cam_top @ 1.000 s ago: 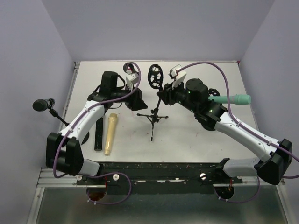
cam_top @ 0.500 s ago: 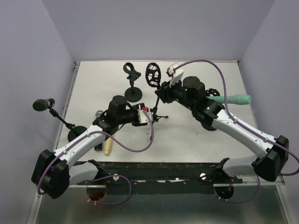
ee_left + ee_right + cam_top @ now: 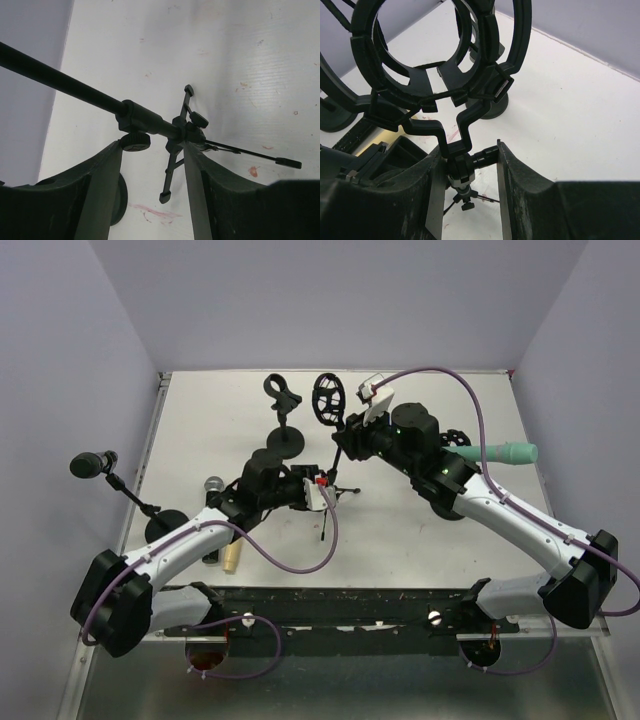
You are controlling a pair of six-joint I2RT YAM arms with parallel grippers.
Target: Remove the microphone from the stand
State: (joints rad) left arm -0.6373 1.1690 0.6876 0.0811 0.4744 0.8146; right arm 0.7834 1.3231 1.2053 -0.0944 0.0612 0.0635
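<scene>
Our left claw point(image 3: 152, 149) has its jaws apart, straddling the lower pole of the tripod stand point(image 3: 75, 86) near where the legs meet, without pinching it. Our right claw point(image 3: 468, 150) is closed on the neck of the same stand, just under the ring cradle point(image 3: 331, 400), which holds nothing. So no microphone sits between either pair of jaws.

Two microphones appear to sit on stands of their own. The black microphone point(image 3: 90, 465) is at the far left, well apart from our left claw, its long axis roughly level and running left to right. Our left arm is nearer to it. The green microphone point(image 3: 505, 452) also lies level, pointing right, just behind our right forearm, so our right arm is nearer to that one. A silver-headed microphone point(image 3: 213, 485) lies loose on the table point(image 3: 380, 550) beside our left forearm.

We cannot tell which one is meant. Either way, we judge that a claw must leave the tripod stand and swing outward.
</scene>
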